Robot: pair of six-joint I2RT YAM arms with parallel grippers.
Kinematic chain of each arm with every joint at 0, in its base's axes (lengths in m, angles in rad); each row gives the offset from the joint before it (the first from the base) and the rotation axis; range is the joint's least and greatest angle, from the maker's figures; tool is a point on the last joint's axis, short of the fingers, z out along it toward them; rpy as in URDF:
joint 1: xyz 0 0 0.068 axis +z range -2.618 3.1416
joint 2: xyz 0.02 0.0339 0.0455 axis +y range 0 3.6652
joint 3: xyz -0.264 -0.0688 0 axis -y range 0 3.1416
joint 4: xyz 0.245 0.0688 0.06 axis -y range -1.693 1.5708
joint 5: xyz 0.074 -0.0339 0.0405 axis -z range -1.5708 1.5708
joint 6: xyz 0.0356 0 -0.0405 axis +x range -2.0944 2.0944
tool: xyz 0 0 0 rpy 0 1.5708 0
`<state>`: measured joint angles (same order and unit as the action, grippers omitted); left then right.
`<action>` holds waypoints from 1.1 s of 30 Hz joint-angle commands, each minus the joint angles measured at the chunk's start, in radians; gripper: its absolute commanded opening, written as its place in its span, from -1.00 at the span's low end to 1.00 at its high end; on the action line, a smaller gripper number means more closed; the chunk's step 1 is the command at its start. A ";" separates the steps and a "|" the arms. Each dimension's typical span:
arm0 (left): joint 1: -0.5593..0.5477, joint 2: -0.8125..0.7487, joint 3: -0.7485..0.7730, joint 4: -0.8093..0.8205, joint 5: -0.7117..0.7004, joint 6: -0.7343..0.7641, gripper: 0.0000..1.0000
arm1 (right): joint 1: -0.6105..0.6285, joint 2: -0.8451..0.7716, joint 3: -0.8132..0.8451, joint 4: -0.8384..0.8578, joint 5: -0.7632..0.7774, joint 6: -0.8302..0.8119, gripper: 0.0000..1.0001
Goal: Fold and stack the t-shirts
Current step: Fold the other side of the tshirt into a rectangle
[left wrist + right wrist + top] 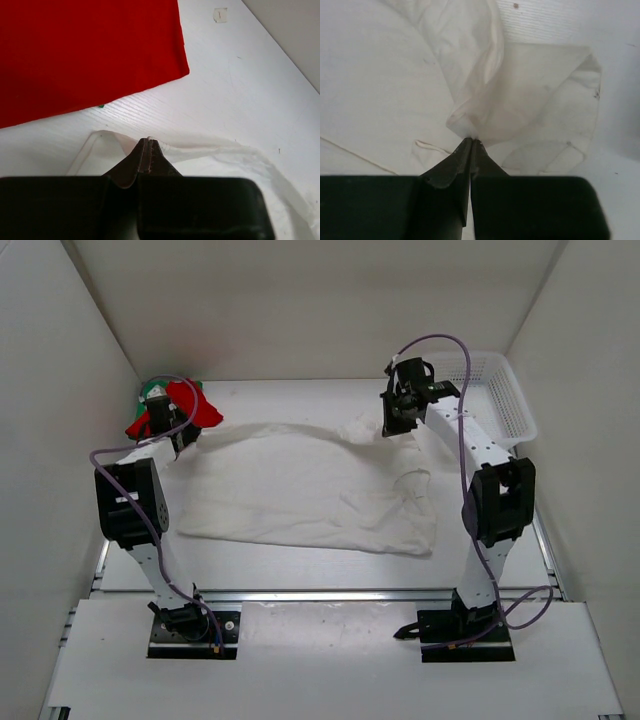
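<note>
Evidently, the left end effector [148,145] was shut on a thin hem and the right end effector [471,142] on a bunched fold, both along the raised far edge of the off-white t-shirt [300,495], which lay spread mid-bench. Either pinch might slip under tension. The left grip sat just beside the red t-shirt [85,50], apparently resting on the green t-shirt [153,390], and could drag it; the basket [505,400] crowded the right. Open bench [250,568] lay nearward.

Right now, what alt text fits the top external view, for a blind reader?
The left claw and right claw each pinch the far edge of an off-white t-shirt spread on a white table. A red t-shirt and a green t-shirt lie far left, a mesh basket far right.
</note>
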<state>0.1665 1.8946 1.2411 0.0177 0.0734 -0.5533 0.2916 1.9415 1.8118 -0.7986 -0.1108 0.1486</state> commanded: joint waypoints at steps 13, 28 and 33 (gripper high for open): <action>0.062 -0.291 -0.285 0.084 0.028 -0.002 -1.00 | -0.103 -0.459 -0.662 0.444 -0.023 0.114 -0.99; 0.111 -0.425 -0.399 0.048 0.060 -0.033 -1.00 | -0.138 -0.835 -0.996 0.489 0.005 0.164 -1.00; 0.106 -0.451 -0.436 0.027 0.071 -0.040 -1.00 | -0.105 -0.947 -1.057 0.441 0.036 0.164 -1.00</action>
<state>0.2668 1.5063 0.8303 0.0525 0.1158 -0.5770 0.1696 1.0634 0.7746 -0.3595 -0.1165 0.3119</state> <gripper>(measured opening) 0.019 0.006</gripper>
